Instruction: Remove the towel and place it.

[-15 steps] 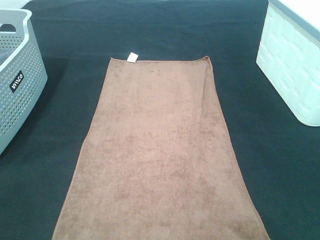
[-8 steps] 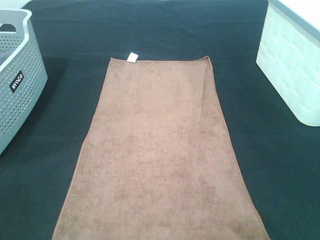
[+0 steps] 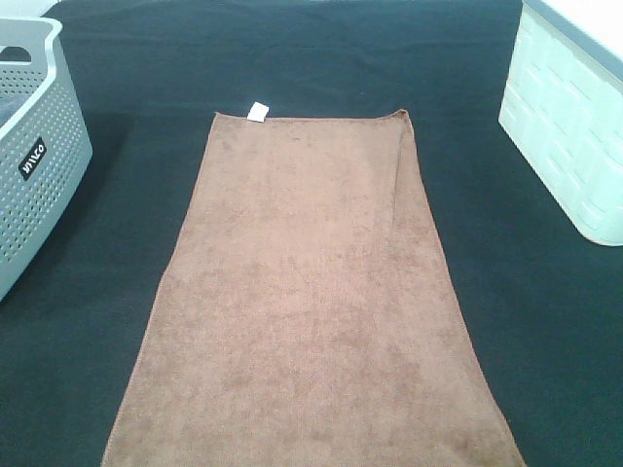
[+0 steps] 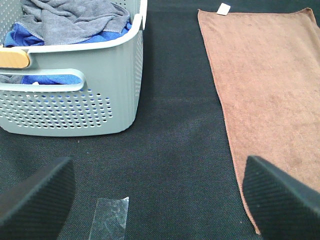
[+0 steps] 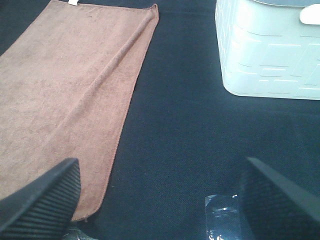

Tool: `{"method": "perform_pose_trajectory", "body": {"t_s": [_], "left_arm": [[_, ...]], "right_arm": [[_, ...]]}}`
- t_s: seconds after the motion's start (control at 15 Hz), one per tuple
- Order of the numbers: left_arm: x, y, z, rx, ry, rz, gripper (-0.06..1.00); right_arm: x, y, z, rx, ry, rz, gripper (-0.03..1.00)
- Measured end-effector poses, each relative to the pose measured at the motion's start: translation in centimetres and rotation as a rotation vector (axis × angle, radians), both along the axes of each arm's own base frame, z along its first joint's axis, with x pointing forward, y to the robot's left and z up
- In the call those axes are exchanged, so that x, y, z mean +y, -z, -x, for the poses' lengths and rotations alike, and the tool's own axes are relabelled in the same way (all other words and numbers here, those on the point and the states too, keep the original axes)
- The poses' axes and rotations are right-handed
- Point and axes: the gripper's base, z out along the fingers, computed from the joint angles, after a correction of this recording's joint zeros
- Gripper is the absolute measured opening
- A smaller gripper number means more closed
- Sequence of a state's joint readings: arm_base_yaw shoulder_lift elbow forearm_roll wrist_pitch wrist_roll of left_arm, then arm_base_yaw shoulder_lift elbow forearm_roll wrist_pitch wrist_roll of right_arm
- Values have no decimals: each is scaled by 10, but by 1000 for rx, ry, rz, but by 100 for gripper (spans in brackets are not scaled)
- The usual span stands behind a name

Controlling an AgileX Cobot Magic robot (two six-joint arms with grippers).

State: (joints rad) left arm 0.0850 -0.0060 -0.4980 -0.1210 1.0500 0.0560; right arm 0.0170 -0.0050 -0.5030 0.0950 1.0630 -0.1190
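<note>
From my high camera I see the towel (image 3: pixel 311 302), a long rectangle of reddish-brown terry with a stitched hem, lying flat in the middle of the bench (image 3: pixel 292 58), which is covered in dark, finely woven fabric. A small white tag (image 3: pixel 257 111) sticks out at its far left corner, and a shallow lengthwise fold runs down its right side. A grey perforated plastic basket (image 3: pixel 39 165) sits at the left edge, and a pale mint bin (image 3: pixel 565 136) with a moulded brick-like relief at the right. Neither arm shows here.

On my left wrist camera the left claw (image 4: pixel 160 200) stands wide, its two ribbed black fingers (image 4: pixel 37 197) far apart over bare bench, holding nothing. The basket holds crumpled grey and blue cloths (image 4: pixel 70 20). The towel's hemmed edge lies beside the claw, and a clear strip of tape (image 4: pixel 111 215) is stuck to the bench.

On my right wrist camera the right claw (image 5: pixel 160 195) is also wide and empty; one ribbed finger overlaps the towel's near corner in view, though I cannot tell if it touches. Another shiny tape piece (image 5: pixel 220 212) lies near.
</note>
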Motion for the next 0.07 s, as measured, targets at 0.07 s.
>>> {"method": "perform_pose_trajectory", "body": {"t_s": [0.07], "left_arm": [[0,0,0,0,0,0,85]], "right_arm": [[0,0,0,0,0,0,79]]}}
